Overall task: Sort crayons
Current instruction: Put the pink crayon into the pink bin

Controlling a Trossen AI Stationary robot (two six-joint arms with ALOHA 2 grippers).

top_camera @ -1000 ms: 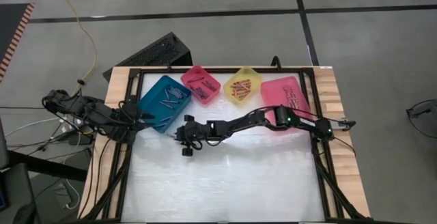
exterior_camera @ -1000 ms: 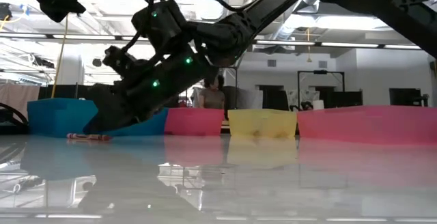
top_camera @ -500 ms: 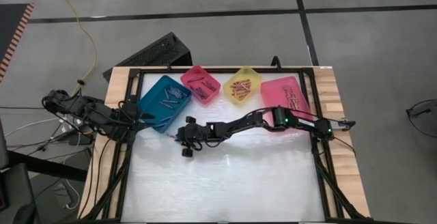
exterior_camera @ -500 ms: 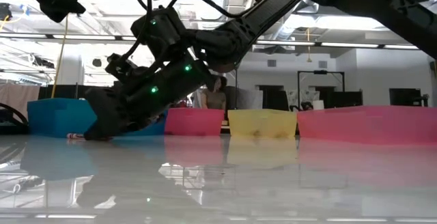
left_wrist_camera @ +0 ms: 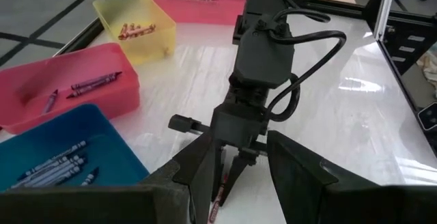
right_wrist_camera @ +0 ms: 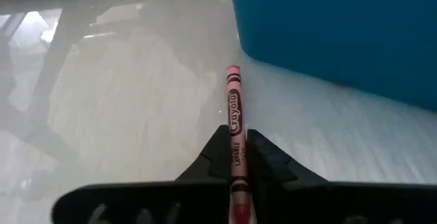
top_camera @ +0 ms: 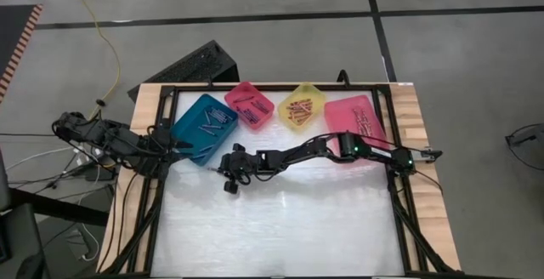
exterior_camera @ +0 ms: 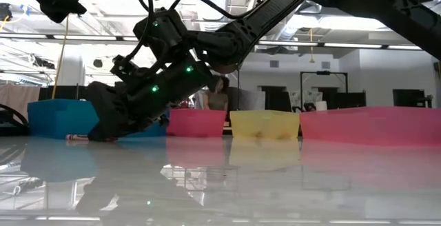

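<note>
- Item: one red crayon [right_wrist_camera: 234,125], lying flat on the white table [top_camera: 280,228] just beside the near wall of the teal bin [top_camera: 204,126], at the table's left-centre. The low view shows it resting on the surface, not lifted.
- Holder: right gripper [right_wrist_camera: 234,157], reaching across from the right side and tilted down to the table; its two fingers are pinched against the crayon from both sides, with about half of the stick poking out ahead of the tips.
- Step in hand, as judged: the pick. The grasp looks made or very nearly made; the raise has not begun.
- Next move calls for: a straight lift clear of the table and of the teal wall, then a carry far and right to whichever bin takes red sticks. The yellow bin [top_camera: 301,106] appears to hold reddish ones, so that is the likely target, though labels are too small to confirm.
- Risk noted: the grip sits near the middle, but the stick may still pivot on lifting.
- Other bins: small pink bin [top_camera: 251,104] with dark crayons; large pink bin [top_camera: 357,117] at far right.
- Left gripper [left_wrist_camera: 235,183]: waiting at the left edge by the teal bin, fingers spread, holding nothing.
</note>
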